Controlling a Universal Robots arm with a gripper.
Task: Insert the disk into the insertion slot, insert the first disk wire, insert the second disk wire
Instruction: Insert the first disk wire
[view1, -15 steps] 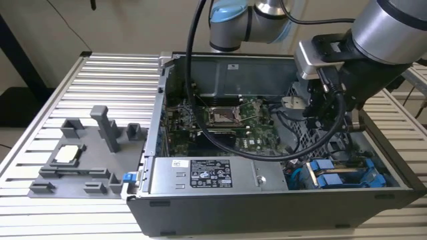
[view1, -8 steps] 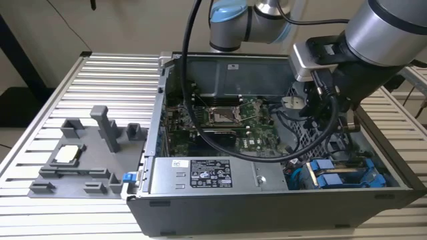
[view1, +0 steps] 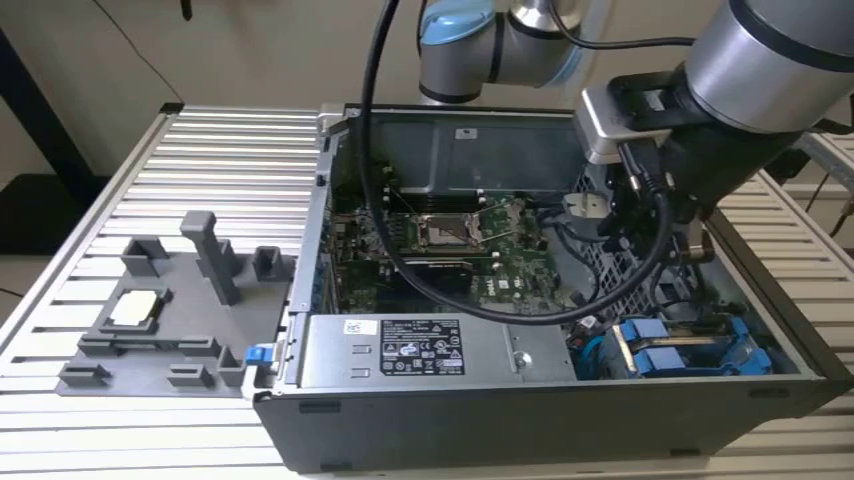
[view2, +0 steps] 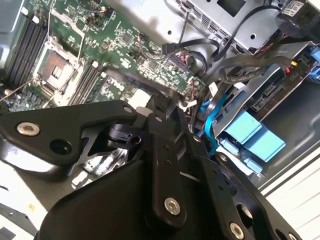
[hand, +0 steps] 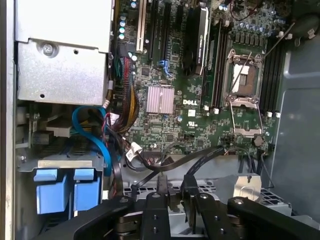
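The gripper (hand: 178, 196) is held low inside the open computer case (view1: 534, 425), over the perforated side wall of the drive cage (view1: 630, 268), at the exterior view's right. It is nearly closed; a black cable (hand: 200, 156) is seen running from the motherboard (hand: 190, 125) right up to it, but a grasp cannot be confirmed.

The disk (hand: 50, 192) is recognised by its bright blue carrier, whose two blue tabs are shown side by side at the mouth of the cage, just beside the silver power-supply box (view1: 400, 350). It is judged to be seated in the insertion slot already, though the bay's depth is hidden. In the exterior view the carrier lies below the gripper and toward the near wall of the case, with its long axis roughly across that view.

A blue flat cable (hand: 95, 137) is looped just beside the carrier, between it and the motherboard. Its free end is hidden, so its connection cannot be judged. The relation that matters is thus the short offset between the gripper and the disk, with the disk at the nearer end of the cage.
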